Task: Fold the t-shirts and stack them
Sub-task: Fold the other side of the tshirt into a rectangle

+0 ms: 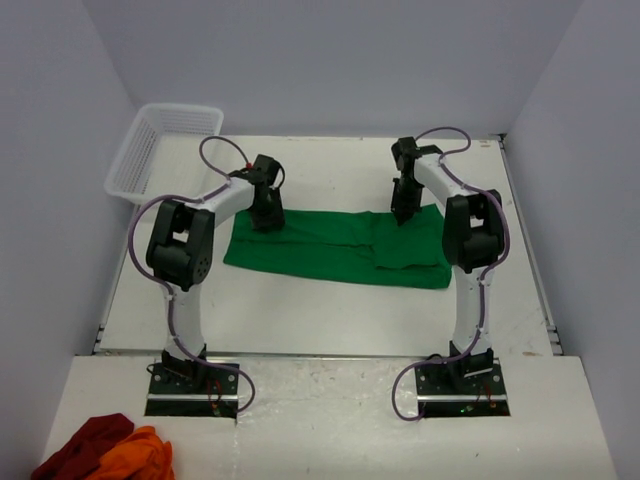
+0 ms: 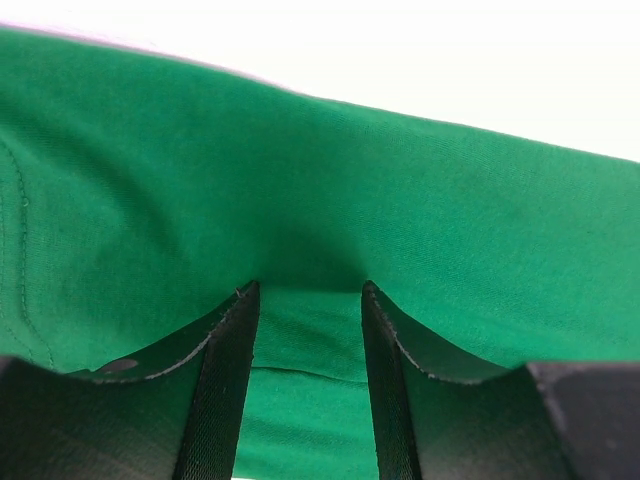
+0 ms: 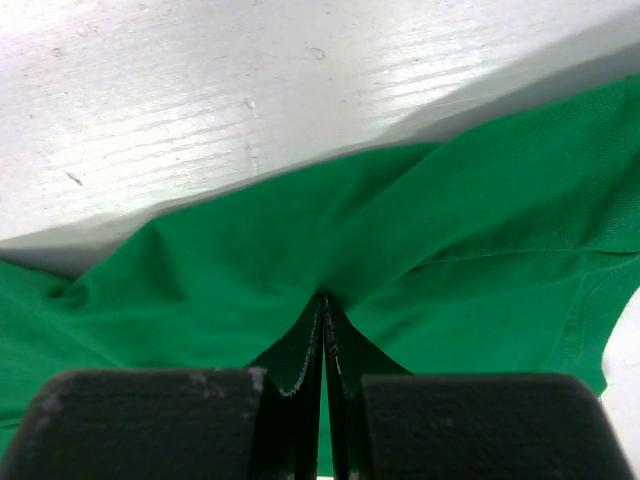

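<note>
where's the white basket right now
In the top view the white basket sits at the far left corner of the table, just beyond the left gripper and up-left of the green t-shirt.

matt green cloth t-shirt, glossy white table

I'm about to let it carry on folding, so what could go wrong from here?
The right gripper is pinched shut on the far edge of the green t-shirt, while the left gripper has its jaws apart; a lift now would likely drag it lopsided. The pinch may also catch only the top layer, so the fold could open.
</note>
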